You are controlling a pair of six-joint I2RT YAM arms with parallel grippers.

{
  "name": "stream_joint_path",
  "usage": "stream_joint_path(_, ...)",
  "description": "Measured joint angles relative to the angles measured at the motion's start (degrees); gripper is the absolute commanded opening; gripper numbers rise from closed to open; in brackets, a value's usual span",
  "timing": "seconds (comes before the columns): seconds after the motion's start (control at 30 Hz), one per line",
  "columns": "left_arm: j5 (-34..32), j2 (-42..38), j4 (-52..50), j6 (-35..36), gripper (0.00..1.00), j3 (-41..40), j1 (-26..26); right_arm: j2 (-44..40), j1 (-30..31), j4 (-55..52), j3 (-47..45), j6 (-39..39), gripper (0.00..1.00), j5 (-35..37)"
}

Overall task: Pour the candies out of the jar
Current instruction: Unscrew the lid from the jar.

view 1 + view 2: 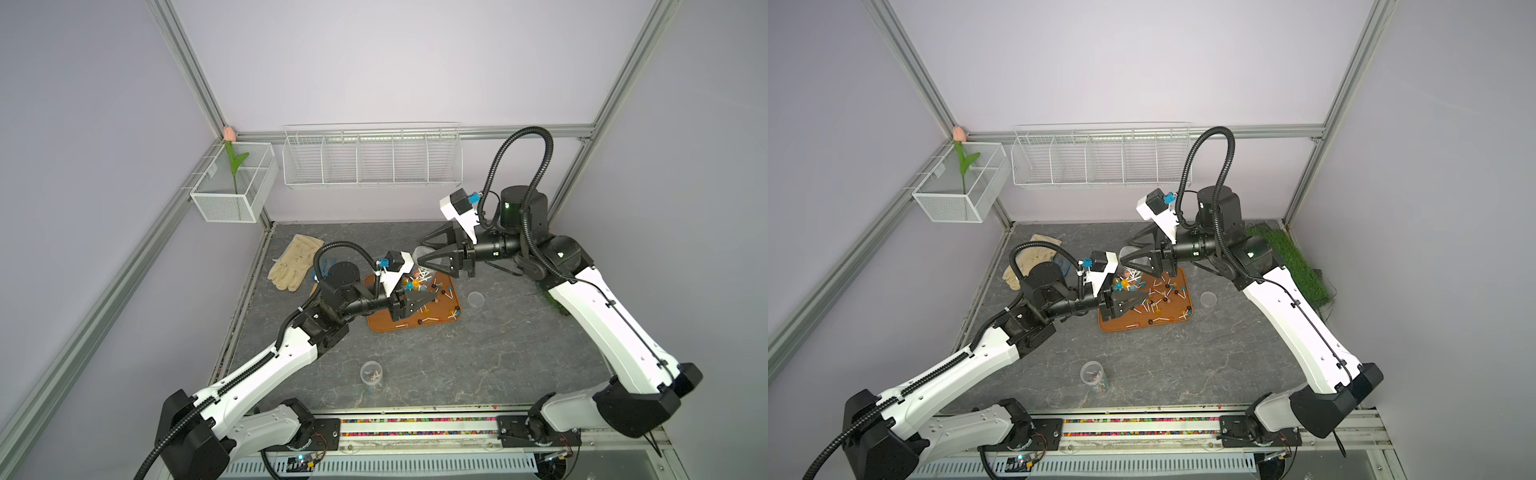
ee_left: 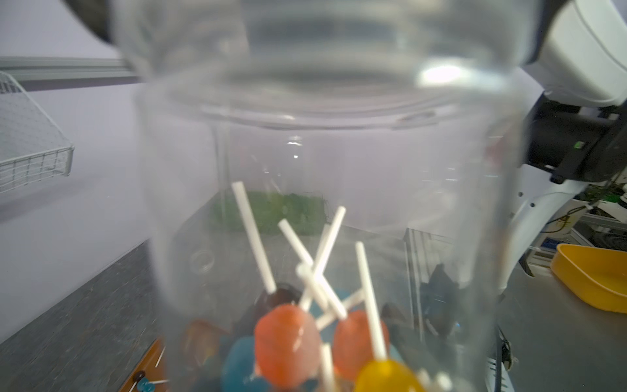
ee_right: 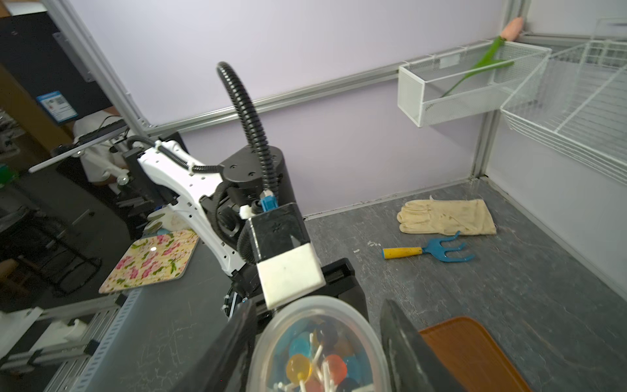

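A clear jar (image 1: 420, 253) (image 1: 1126, 253) hangs above a brown tray (image 1: 388, 324), mouth end higher. Some candies (image 1: 411, 284) (image 2: 288, 342) (image 3: 334, 368) lie at its lower end, sticks pointing up. More candies (image 1: 451, 313) (image 1: 1185, 313) lie scattered on the tray. My right gripper (image 1: 428, 251) is shut on the jar's mouth end (image 3: 319, 302), a finger (image 3: 230, 339) on each side of the rim. My left gripper (image 1: 417, 297) is shut on the jar's lower part. In the left wrist view the jar (image 2: 322, 169) fills the picture and hides the fingers.
A second clear jar (image 1: 371, 376) with a few candies stands near the front. A round clear lid (image 1: 475, 298) lies right of the tray. A glove (image 1: 291, 262) and blue hand rake (image 3: 431, 251) lie back left, a grass mat (image 1: 1291, 262) back right. Wire baskets (image 1: 372, 160) hang on the wall.
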Motion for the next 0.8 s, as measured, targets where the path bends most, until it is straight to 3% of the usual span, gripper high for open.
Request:
stream_joint_path(0.27, 3.8, 0.1, -1.5, 0.9, 0.40, 1.1, -0.2, 1.4, 0.3, -8.5, 5.0, -8.7, 0.53, -1.8)
stream_joint_path(0.8, 4.0, 0.3, -3.0, 1.6, 0.40, 1.1, -0.2, 1.6, 0.3, -11.0, 5.2, -10.4, 0.55, -0.8)
